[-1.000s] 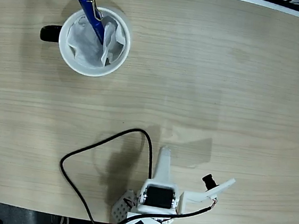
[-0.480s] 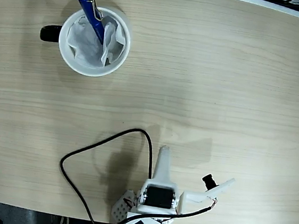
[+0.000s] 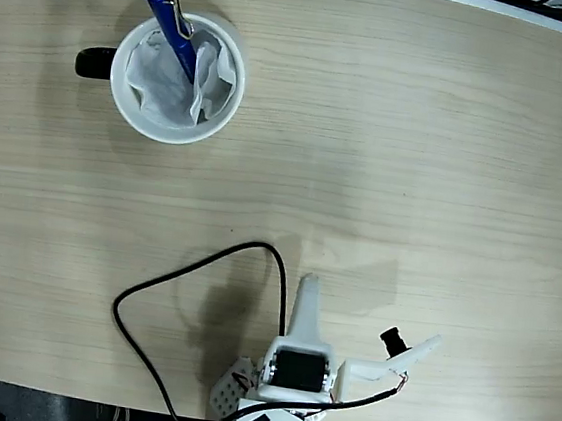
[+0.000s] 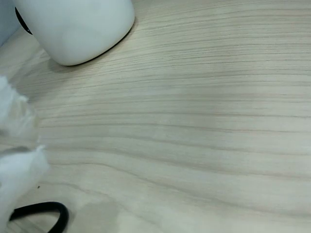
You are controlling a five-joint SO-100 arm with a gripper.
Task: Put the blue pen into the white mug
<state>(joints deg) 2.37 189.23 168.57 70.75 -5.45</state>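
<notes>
The white mug (image 3: pixel 171 133) stands at the upper left of the fixed view, black handle (image 3: pixel 93 62) pointing left, crumpled white paper inside. The blue pen (image 3: pixel 175 26) stands tilted in the mug, its silver-clipped cap sticking out over the far rim. My gripper (image 3: pixel 308 292) is folded back near the bottom table edge, far from the mug, shut and holding nothing. In the wrist view the mug (image 4: pixel 77 24) shows only as a white wall at the top left, and the gripper (image 4: pixel 22 145) is a white blur at the left edge.
A black cable (image 3: pixel 152 288) loops over the table left of the arm base and also shows as a black cable (image 4: pixel 43 211) in the wrist view. A white and dark object (image 3: pixel 484 1) lies along the top right edge. Bare wood lies between mug and arm.
</notes>
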